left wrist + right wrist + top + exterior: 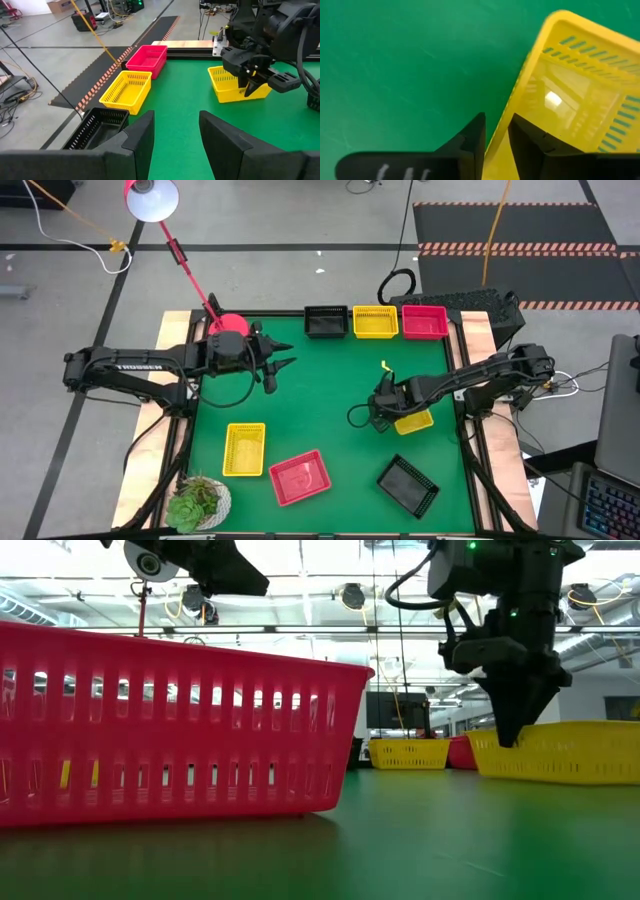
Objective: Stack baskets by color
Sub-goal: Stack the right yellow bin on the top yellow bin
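A: Where's the right gripper?
B: Down on the mat, right of centre. Its fingers straddle the rim of a yellow basket, one inside the wall and one outside, not yet closed on it. The low view shows the basket sitting flat on the green mat.

A: Left gripper?
B: Hovering over the back-left part of the mat, near the round pink lamp base. Jaws apart, nothing between them.

A: Other baskets?
B: Row at the back edge: black basket, yellow back basket, pink back basket, side by side, just about touching. Can't tell whether any of those is already a stack.
Front area: a loose yellow basket at front left, a loose pink basket just right of it and turned at an angle, and a loose black basket at front right, also turned. The three sit apart from each other.

A: Anything else on the table?
B: A green potted plant at the front-left corner.
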`<state>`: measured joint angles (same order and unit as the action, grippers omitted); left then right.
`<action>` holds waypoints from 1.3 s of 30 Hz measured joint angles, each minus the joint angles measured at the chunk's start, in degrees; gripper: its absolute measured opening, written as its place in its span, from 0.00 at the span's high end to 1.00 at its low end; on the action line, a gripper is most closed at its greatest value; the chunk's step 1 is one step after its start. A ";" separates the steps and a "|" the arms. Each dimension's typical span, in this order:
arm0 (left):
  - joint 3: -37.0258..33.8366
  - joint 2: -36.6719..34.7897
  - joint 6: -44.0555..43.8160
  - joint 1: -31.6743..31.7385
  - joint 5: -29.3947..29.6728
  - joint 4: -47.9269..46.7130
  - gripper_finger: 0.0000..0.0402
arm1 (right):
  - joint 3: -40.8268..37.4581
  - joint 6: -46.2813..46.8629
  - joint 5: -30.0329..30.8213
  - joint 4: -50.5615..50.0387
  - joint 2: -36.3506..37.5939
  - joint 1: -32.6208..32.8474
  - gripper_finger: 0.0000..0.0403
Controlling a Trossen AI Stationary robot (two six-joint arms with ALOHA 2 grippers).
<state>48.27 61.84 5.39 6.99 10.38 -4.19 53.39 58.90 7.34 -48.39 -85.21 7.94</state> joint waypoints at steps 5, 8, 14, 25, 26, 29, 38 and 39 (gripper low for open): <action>0.00 0.00 0.00 0.01 0.01 -0.02 0.60 | 0.00 -0.26 -0.56 -1.58 0.00 0.02 0.84; 0.00 0.00 -0.02 0.01 0.01 -0.02 0.60 | 0.00 -1.40 -2.24 -1.93 0.00 0.18 0.84; 0.00 0.00 0.02 -0.01 0.01 -0.04 0.60 | 0.00 -0.65 -3.00 -4.18 0.00 0.84 0.84; 0.00 0.00 0.04 0.00 0.01 -0.05 0.60 | 0.00 -0.52 -4.65 -8.19 0.00 0.85 0.84; 0.00 0.00 0.04 -0.01 0.01 -0.04 0.60 | 0.00 -0.79 -4.68 -8.55 0.00 0.85 0.85; 0.00 0.00 0.04 0.01 0.01 -0.05 0.60 | 0.00 -1.25 -4.60 -9.90 0.02 0.85 0.89; 0.00 0.00 0.07 0.01 0.03 -0.07 0.60 | 0.23 -4.46 -4.63 -10.99 0.04 0.83 0.98; 0.00 0.00 0.07 0.00 0.03 -0.07 0.60 | 0.71 -5.42 -4.60 -11.44 0.04 0.83 0.98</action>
<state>48.27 61.84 5.45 6.99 10.41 -4.25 54.09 53.49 2.74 -59.83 -85.17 8.78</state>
